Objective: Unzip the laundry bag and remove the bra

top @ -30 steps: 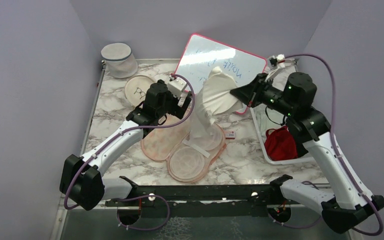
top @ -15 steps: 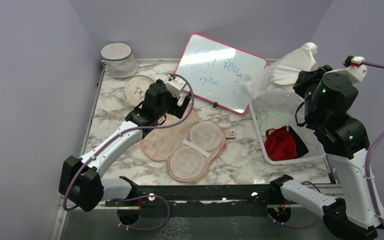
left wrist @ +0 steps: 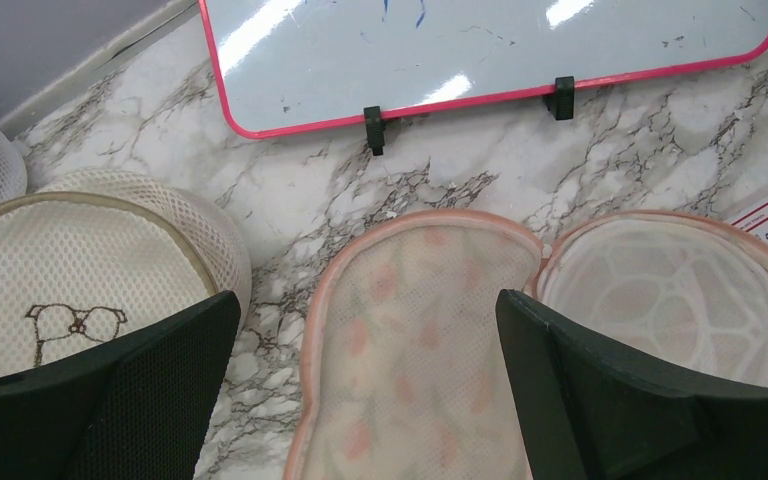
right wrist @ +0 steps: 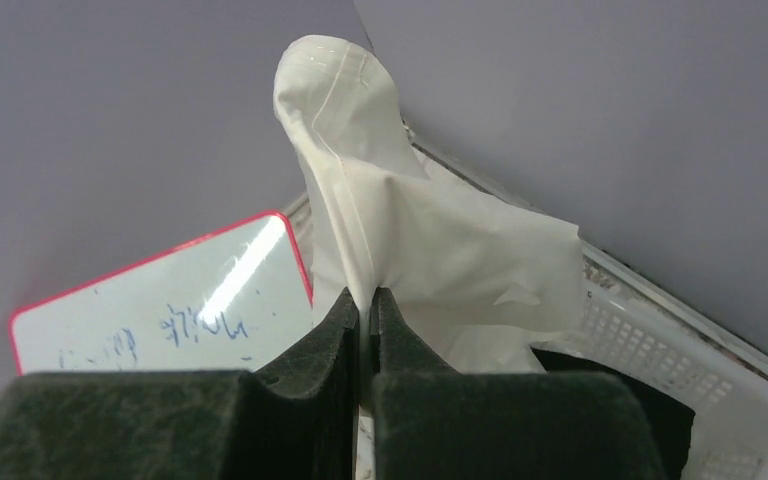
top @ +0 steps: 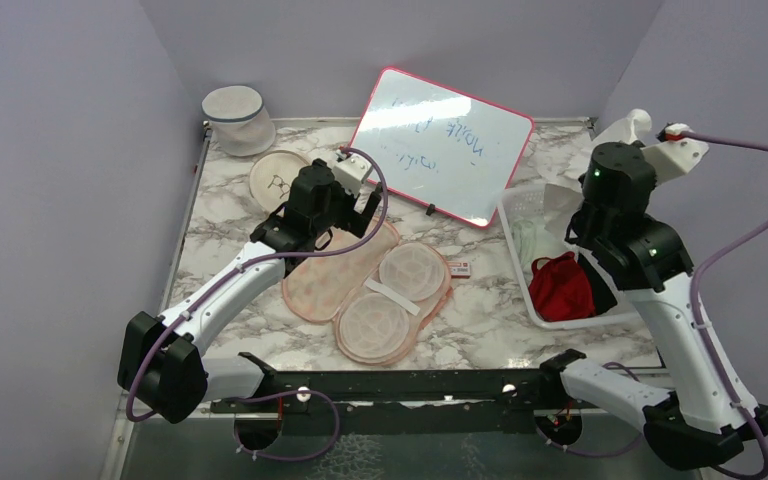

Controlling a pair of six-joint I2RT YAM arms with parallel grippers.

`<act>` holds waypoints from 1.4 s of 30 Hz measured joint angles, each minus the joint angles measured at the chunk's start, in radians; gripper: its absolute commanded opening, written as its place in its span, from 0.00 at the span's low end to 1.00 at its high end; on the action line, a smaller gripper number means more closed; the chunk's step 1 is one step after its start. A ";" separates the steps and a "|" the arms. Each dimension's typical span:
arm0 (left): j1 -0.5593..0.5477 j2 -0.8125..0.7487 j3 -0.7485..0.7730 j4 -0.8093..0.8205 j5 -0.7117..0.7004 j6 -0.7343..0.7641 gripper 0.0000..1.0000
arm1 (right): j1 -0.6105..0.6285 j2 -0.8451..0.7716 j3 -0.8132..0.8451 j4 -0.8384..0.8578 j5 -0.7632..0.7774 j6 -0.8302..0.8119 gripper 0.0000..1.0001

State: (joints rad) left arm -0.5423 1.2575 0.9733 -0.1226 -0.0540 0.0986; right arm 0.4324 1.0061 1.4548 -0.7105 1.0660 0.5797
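Note:
The laundry bag point(top: 360, 285) lies flat and opened out on the marble table, cream mesh with pink edging. In the left wrist view point(left wrist: 420, 340) a peach-orange print with red spots shows through its left half, likely the bra; in the top view two white round frames fill the right half point(left wrist: 680, 290). My left gripper point(left wrist: 365, 330) is open and empty, hovering well above the bag's far end point(top: 345, 222). My right gripper point(right wrist: 368, 298) is shut on a cream-white cloth point(right wrist: 440, 240), held above the back of the white basket point(top: 570, 320); the cloth point(top: 632, 125) shows behind the wrist.
A red cloth point(top: 560, 285) and a dark item lie in the basket. A pink-framed whiteboard point(top: 440, 140) leans at the back. A round cream disc with a bra icon point(top: 278, 180) and a white mesh cylinder point(top: 235, 118) sit back left. A small tag point(top: 459, 268) lies beside the bag.
My right gripper pulled the cream-white cloth up from the bag, swung it right over the basket and lowered it a little. The left arm and the bag have not moved.

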 measured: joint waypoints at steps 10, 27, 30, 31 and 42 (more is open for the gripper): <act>0.000 0.004 0.001 -0.010 0.000 0.000 0.96 | -0.039 0.056 -0.226 0.002 -0.016 0.238 0.01; 0.005 0.008 0.016 -0.022 0.001 -0.005 0.96 | -0.304 -0.064 -0.711 0.008 -0.245 0.569 0.01; 0.005 0.009 0.016 -0.023 0.001 -0.007 0.96 | -0.307 -0.072 -0.788 0.014 -0.265 0.607 0.01; 0.005 0.009 0.016 -0.023 0.001 -0.007 0.96 | -0.309 -0.070 -0.808 0.019 -0.272 0.621 0.01; 0.005 0.009 0.016 -0.024 0.001 -0.008 0.96 | -0.321 -0.007 -0.898 0.004 -0.286 0.805 0.36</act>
State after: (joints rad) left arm -0.5369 1.2663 0.9894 -0.1467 -0.0528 0.0910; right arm 0.1116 0.9993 0.5568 -0.7067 0.7799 1.3842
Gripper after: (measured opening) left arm 0.962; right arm 0.175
